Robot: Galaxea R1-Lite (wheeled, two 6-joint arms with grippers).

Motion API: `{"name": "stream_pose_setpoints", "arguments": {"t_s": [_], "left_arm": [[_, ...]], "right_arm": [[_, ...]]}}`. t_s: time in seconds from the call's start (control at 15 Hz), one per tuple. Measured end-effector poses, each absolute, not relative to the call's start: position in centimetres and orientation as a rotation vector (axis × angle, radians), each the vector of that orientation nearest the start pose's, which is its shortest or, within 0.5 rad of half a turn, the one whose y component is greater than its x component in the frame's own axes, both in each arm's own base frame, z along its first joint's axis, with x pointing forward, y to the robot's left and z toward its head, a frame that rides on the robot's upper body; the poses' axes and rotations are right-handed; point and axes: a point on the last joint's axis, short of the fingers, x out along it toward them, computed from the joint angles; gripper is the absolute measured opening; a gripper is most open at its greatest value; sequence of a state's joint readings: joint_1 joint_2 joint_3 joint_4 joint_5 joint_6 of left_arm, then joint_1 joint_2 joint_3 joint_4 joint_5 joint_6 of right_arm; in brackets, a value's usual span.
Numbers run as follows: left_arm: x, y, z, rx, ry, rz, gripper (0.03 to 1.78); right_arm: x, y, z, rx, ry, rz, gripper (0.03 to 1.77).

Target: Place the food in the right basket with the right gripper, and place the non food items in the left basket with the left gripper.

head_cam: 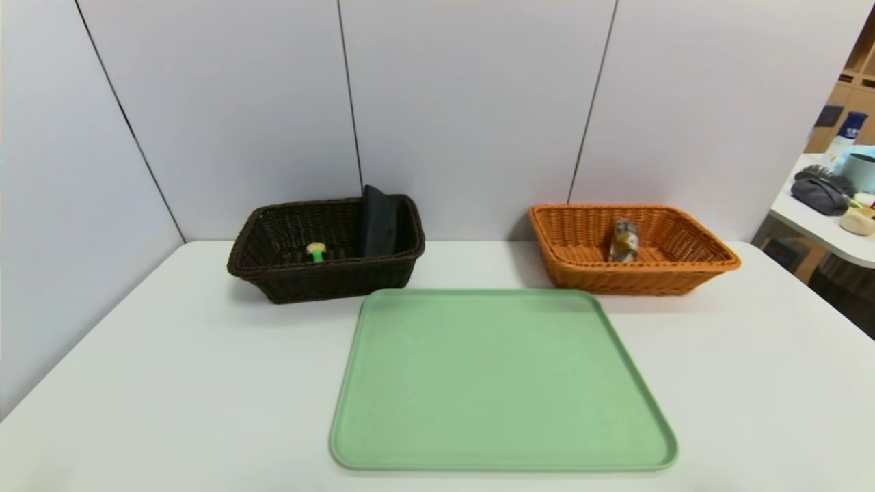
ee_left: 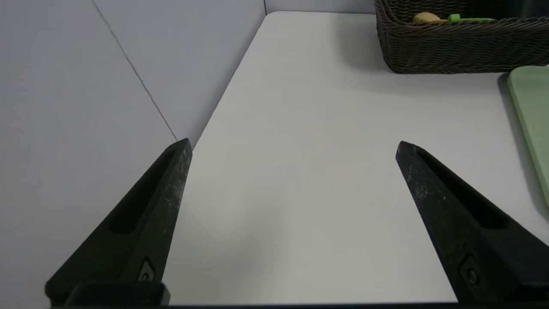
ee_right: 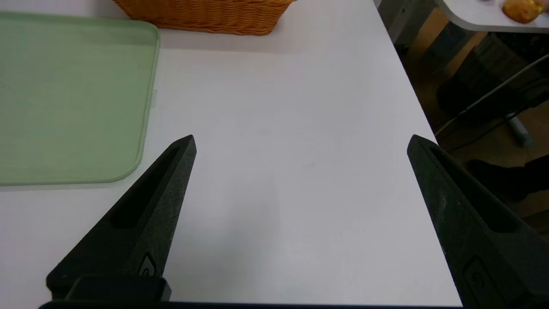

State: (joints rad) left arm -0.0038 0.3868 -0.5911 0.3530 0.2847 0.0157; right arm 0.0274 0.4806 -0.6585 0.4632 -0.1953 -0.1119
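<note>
Inside the dark basket (head_cam: 328, 277), two items (head_cam: 380, 222).

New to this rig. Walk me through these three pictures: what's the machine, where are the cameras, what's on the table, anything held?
It's a torso robot with two arms. The head picture looks forward and down at the table; each other picture comes from one wrist.

The left gripper and right gripper hover open over the near table, left and right of the green tray; neither holds anything.

Behind the tray, the dark basket contains a green-handled spoon and an upright black case. The orange basket contains a wrapped snack.
</note>
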Motion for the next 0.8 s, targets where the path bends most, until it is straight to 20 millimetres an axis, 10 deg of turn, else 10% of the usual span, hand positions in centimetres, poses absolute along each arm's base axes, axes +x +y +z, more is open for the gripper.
{"name": "stream_pose_setpoints", "arguments": {"t_s": [0.8], "left_arm": [[-5.1, 0.2, 13.4, 0.112, -0.110, 0.052, 1.69]], "right_arm": [[-5.1, -0.3, 14.6, -0.185, -0.144, -0.121, 1.70]]}}
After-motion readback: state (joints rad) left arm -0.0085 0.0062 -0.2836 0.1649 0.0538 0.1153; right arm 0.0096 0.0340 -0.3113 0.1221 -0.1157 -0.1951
